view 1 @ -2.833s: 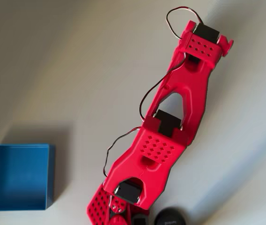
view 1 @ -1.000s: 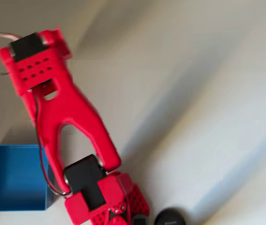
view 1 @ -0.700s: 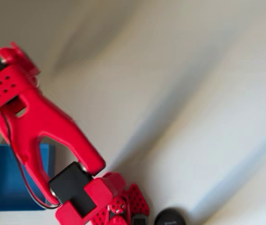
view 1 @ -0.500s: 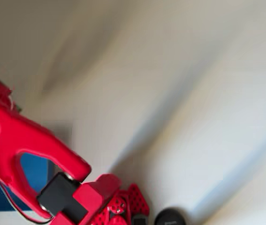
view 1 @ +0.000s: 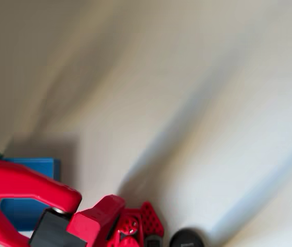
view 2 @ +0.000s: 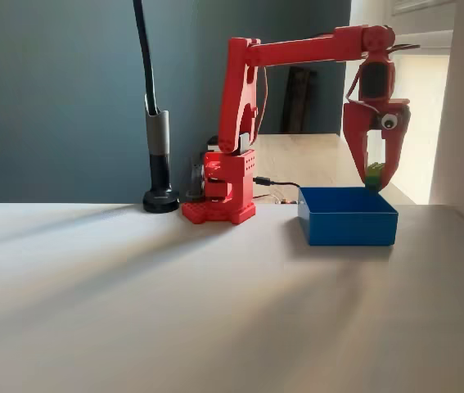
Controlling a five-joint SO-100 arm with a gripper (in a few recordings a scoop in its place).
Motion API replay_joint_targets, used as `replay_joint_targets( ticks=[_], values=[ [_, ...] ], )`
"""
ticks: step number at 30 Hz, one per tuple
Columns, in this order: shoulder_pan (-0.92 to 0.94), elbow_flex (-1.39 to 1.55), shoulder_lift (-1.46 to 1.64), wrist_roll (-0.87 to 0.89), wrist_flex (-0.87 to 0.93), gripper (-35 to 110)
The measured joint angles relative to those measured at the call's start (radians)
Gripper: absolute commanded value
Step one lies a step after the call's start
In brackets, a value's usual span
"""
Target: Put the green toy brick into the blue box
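red arm hides blue box

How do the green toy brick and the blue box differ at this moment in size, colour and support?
Size: the green toy brick is far smaller than the blue box.
Colour: the brick is yellow-green; the box is plain bright blue.
Support: the brick is held in the air by the pincer, just above the box's far right part, while the box rests flat on the table.
Both look like solid-coloured objects.
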Motion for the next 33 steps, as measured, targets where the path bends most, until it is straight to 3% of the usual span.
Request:
replay_joint_targets(
  ticks=[18, 27, 33],
  values=[
    [-0.150, 0.161, 0.000, 0.126, 0.025, 0],
    [-0.150, 0.192, 0.002, 0.106, 0.025, 31],
    [-0.150, 0.212, 0.006, 0.101, 0.025, 29]
  ],
)
